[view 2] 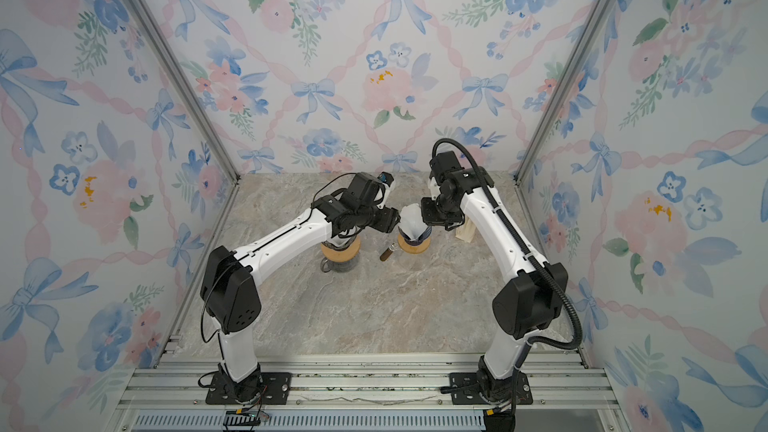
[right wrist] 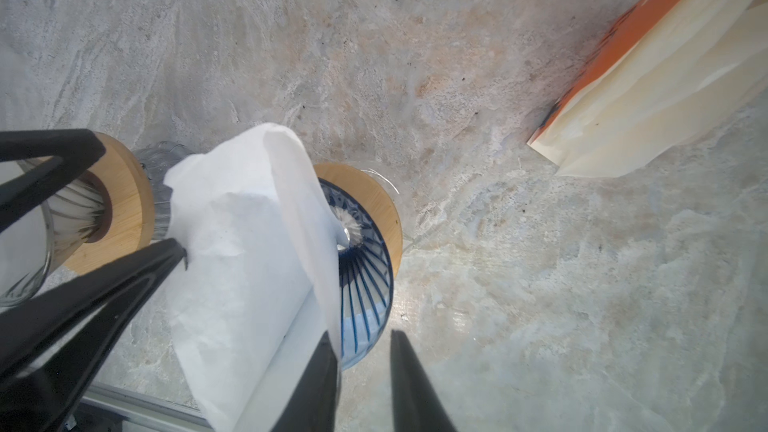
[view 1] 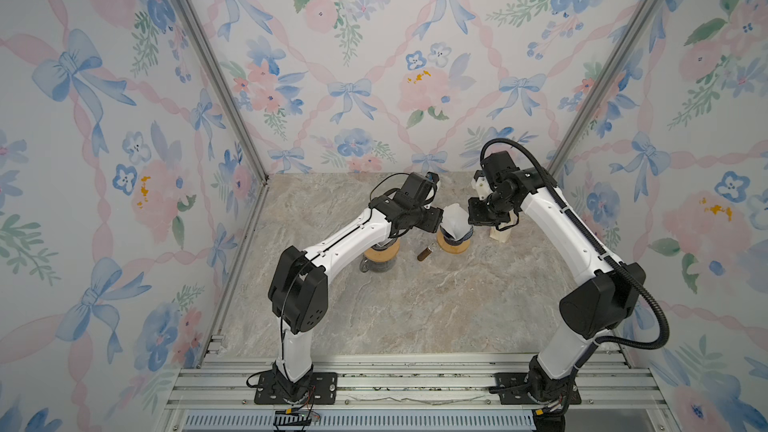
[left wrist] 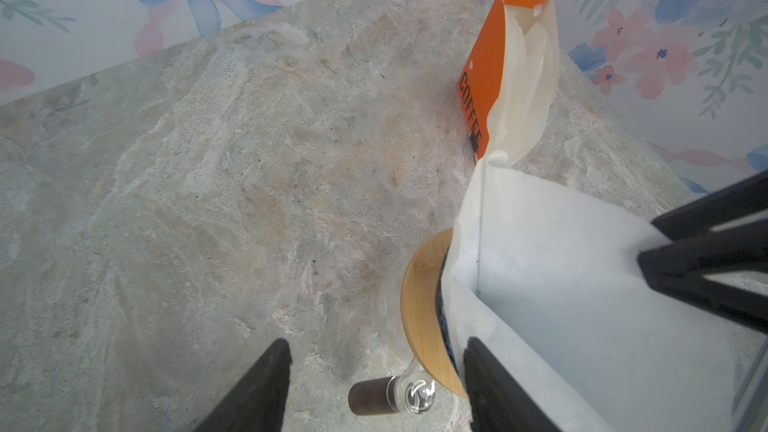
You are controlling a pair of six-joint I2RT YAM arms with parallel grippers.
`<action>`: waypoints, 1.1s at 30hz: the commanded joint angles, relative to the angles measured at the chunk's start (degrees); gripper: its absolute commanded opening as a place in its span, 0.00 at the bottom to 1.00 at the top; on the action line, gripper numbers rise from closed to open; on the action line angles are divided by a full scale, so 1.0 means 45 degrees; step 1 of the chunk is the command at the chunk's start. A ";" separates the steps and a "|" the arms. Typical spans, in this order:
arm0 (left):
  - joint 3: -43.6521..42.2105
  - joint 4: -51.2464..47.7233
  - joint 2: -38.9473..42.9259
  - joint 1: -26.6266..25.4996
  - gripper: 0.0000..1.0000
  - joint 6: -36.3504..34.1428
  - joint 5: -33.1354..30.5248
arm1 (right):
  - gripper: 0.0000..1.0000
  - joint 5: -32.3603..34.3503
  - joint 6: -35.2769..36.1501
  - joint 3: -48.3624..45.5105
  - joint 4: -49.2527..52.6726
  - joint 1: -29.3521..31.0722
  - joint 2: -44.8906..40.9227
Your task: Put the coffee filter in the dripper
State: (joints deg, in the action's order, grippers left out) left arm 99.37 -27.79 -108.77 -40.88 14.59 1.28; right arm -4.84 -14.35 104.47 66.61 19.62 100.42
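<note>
The right gripper (right wrist: pixel 360 333) has its jaws only slightly parted. The gap between them is bare, and one finger (right wrist: pixel 316 376) rests against the rim of the white paper coffee filter (right wrist: pixel 241 251). On the other side of the filter, the left gripper (left wrist: pixel 376 342) is spread wide and grips nothing. The tip of one of its fingers (right wrist: pixel 166 255) touches the filter's outer wall.

The filter sits point-down in the blue ribbed glass dripper (right wrist: pixel 365 284). Its upper part is partly opened and leans as it rises above the dripper's wooden collar (right wrist: pixel 374 197). A small brown cylinder with a clear end (left wrist: pixel 390 394) lies just beside that collar. A second glass vessel with a wooden collar (view 1: pixel 380 255) stands near it, under the left arm. An orange box of coffee filters (left wrist: pixel 482 76) stands near the dripper on the marble tabletop (view 1: pixel 415 317).
</note>
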 commanded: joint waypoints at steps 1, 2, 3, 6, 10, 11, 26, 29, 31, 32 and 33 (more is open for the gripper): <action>0.0811 -0.0148 -0.0112 -0.0036 0.68 0.0084 0.0635 | 0.28 -0.0670 0.0010 -0.0248 -0.0568 0.0116 -0.0304; 0.0998 -0.0143 -0.0178 -0.0036 0.68 0.0150 0.0839 | 0.29 -0.0738 -0.0029 -0.0297 -0.0627 0.0121 -0.0280; 0.1152 -0.0131 -0.0239 -0.0036 0.68 0.0226 0.0961 | 0.30 -0.0766 -0.0070 -0.0367 -0.0697 0.0114 -0.0275; 0.1599 -0.0117 -0.0451 -0.0036 0.69 0.0360 0.1190 | 0.31 -0.0874 -0.0221 -0.0634 -0.0930 0.0110 -0.0265; 0.1857 -0.0121 -0.0619 -0.0055 0.71 0.0502 0.1260 | 0.37 -0.1103 -0.0346 -0.0892 -0.1218 0.0113 -0.0325; 0.1880 -0.0142 -0.0671 -0.0055 0.72 0.0542 0.1282 | 0.38 -0.1137 -0.0365 -0.0929 -0.1274 0.0113 -0.0358; 0.1826 -0.0151 -0.1105 -0.0153 0.75 0.1031 0.1309 | 0.47 -0.2746 -0.0570 -0.1697 -0.2108 -0.0115 -0.0728; 0.1804 -0.0143 -0.1176 -0.0153 0.75 0.1093 0.1299 | 0.48 -0.2947 -0.0682 -0.1940 -0.2292 -0.0359 -0.1013; 0.1785 -0.0134 -0.1245 -0.0153 0.75 0.1129 0.1285 | 0.48 -0.2910 -0.0699 -0.2033 -0.2292 -0.0541 -0.1171; 0.1737 -0.0144 -0.1284 -0.0151 0.75 0.1143 0.1264 | 0.48 -0.2898 -0.0697 -0.2067 -0.2272 -0.0620 -0.1181; 0.1699 -0.0146 -0.1313 -0.0134 0.75 0.1162 0.1253 | 0.48 -0.2824 -0.0678 -0.2070 -0.2230 -0.0681 -0.1165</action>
State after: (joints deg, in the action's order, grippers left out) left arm 107.04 -28.01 -113.23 -41.25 18.72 6.87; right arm -16.80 -16.58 95.85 57.08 17.69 97.32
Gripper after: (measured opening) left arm 0.747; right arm 0.478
